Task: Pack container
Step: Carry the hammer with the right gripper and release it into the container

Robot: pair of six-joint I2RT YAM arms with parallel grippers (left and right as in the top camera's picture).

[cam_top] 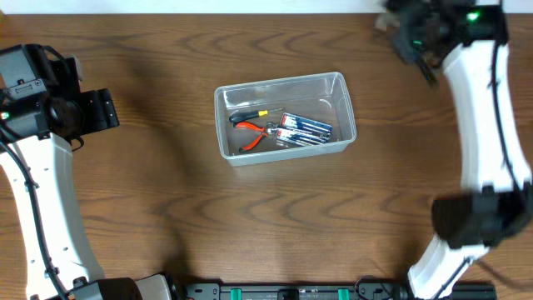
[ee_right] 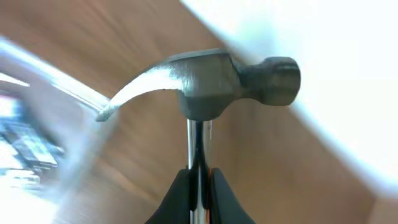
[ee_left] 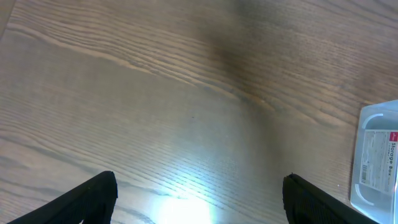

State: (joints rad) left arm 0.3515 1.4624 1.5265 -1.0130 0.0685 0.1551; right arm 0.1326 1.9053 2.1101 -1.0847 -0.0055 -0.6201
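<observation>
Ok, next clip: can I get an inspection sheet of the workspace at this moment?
Surface: brown wood-grain table.
Job's things: clear container mid-table, holding orange-handled pliers, a thin dark tool and blue-labelled packs; hammer in the right hand.
Clutter: nothing seen.
Hands: left hand open over bare wood; right hand shut on the hammer's shaft below the head.
Cables: black cables along both arms.
Surroundings: white strip beyond the table's far edge.

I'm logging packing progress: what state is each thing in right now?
container: upright, no lid, partly packed.
pliers: lying inside the container.
hammer: clamped by its neck, not yet packed.
right hand: shut on the hammer.
left hand: open, empty.
</observation>
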